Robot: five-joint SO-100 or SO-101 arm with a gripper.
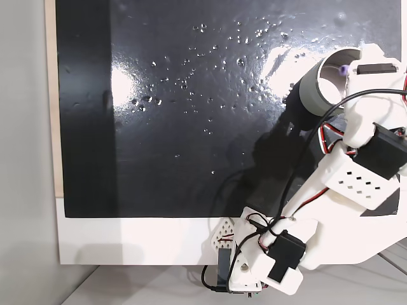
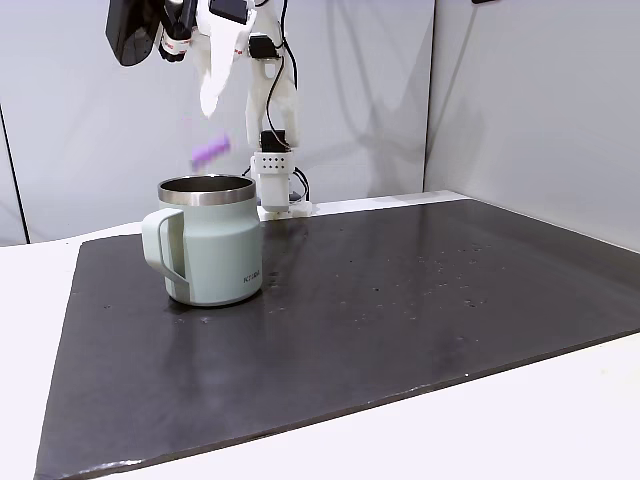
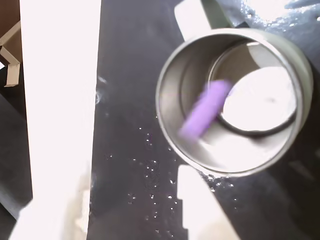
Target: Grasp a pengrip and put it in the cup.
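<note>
The pale grey-green cup (image 2: 215, 250) stands on the left of the black mat, handle tab facing left in a fixed view. A light-purple pengrip (image 2: 210, 151) hangs blurred in the air just above its steel rim, touching nothing. My gripper (image 2: 205, 98) is above it, open. In the wrist view the pengrip (image 3: 204, 109) shows as a purple streak over the mouth of the cup (image 3: 167, 85), beyond the tip of my right white finger. From above, the pengrip (image 1: 343, 70) is a purple dot inside the rim of the cup (image 1: 310, 89), beside my gripper (image 1: 356, 68).
The black mat (image 2: 420, 300) lies on a white table (image 2: 560, 410), speckled with small droplets. The arm's base (image 2: 275, 185) stands behind the cup near the wall. Grey walls close the back and right.
</note>
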